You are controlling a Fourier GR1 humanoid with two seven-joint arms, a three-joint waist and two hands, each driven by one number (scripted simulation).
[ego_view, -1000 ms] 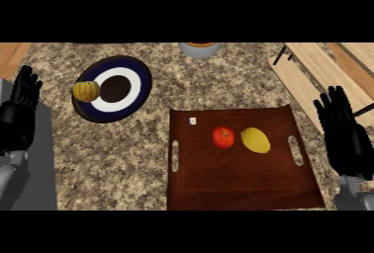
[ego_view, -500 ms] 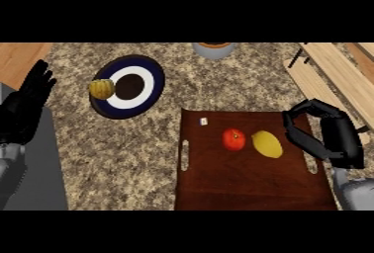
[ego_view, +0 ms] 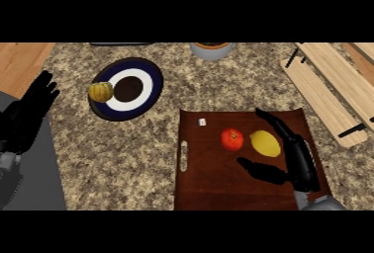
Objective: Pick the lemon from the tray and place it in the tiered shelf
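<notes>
Speckled granite surface (ego_view: 110, 148) carries a dark brown rectangular tray (ego_view: 219, 188) holding a yellow oval lemon (ego_view: 266, 143) beside a red tomato (ego_view: 232, 139). Right robot hand (ego_view: 296, 160) is spread open around the lemon, thumb below, fingers beside it, not closed. Left robot hand (ego_view: 29, 116) rests open at the left edge. Pale wooden tiered shelf (ego_view: 329, 86) stands at the right.

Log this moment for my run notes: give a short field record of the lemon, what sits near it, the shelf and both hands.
lemon: on the tray, not yet held
tomato: on the tray, just left of the lemon
right hand: open over the tray, fingers beside the lemon's right, thumb below it
left hand: open, resting at the left edge
shelf: wooden, at the upper right
plate: upper left, a small yellowish fruit on its rim
</notes>
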